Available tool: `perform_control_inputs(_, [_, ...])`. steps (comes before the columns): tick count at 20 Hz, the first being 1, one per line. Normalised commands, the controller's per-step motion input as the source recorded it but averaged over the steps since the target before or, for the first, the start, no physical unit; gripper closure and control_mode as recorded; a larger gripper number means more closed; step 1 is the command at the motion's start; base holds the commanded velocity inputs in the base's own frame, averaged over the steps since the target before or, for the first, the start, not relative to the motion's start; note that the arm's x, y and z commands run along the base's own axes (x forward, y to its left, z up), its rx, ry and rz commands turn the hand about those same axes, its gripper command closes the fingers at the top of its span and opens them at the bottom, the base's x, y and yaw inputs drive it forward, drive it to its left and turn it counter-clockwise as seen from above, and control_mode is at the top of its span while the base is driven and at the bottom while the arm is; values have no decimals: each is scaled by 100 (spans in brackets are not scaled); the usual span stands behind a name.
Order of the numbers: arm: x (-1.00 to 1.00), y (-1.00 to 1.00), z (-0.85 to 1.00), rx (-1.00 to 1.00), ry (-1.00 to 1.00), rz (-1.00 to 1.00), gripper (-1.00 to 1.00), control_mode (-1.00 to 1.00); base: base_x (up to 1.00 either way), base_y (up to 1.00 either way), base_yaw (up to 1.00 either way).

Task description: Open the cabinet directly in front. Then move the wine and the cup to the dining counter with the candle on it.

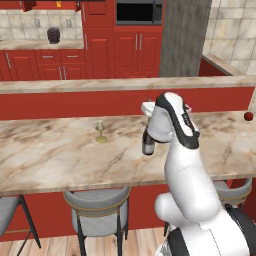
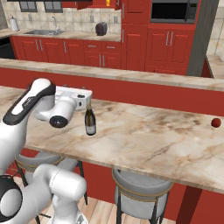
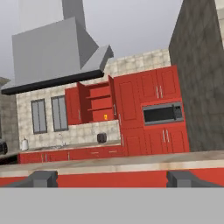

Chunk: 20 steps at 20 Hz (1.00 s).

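The tall dark glass wine bottle (image 2: 90, 119) with its gold-foiled neck and pale label stands upright on the long beige-brown marbled worktop (image 2: 148, 140) of the dining bar, the one on the red base with grey round stools (image 1: 98, 209) tucked under it. A short way along the same top sits the tiny pale candle (image 1: 100, 131) on its gold stemmed holder, so this looks like the right place for the delivery. The white arm's claw (image 3: 112, 178) is spread wide, with nothing between its two dark tips; from the hand's own camera it looks out across the kitchen rather than down at the bottle. In the right base view the hand sits just beside the bottle's neck, and I cannot tell whether anything touches.

Across the room, the red upper wall cabinet (image 3: 92, 103) stands with its panelled doors swung open, and the small yellow cup (image 3: 105, 117) rests on its red inner shelf.

By my reckoning the cabinet is opened and the bottle is delivered, roughly half the carrying. What is left is to go back for the cup and set it on this top. A small red ball (image 2: 215, 123) lies well off at the far end, out of the way.
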Motion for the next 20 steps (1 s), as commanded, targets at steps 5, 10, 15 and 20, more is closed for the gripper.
perform_control_inputs(5, [-100,0,96,0,15,5,-100,-100,0,0,0])
perform_control_inputs(10, [-100,0,100,1,29,7,-100,-100,0,0,0])
perform_control_inputs(15, [-100,0,53,0,42,8,-100,-100,0,0,0])
perform_control_inputs(20, [-100,0,9,0,34,9,-100,-100,0,0,0])
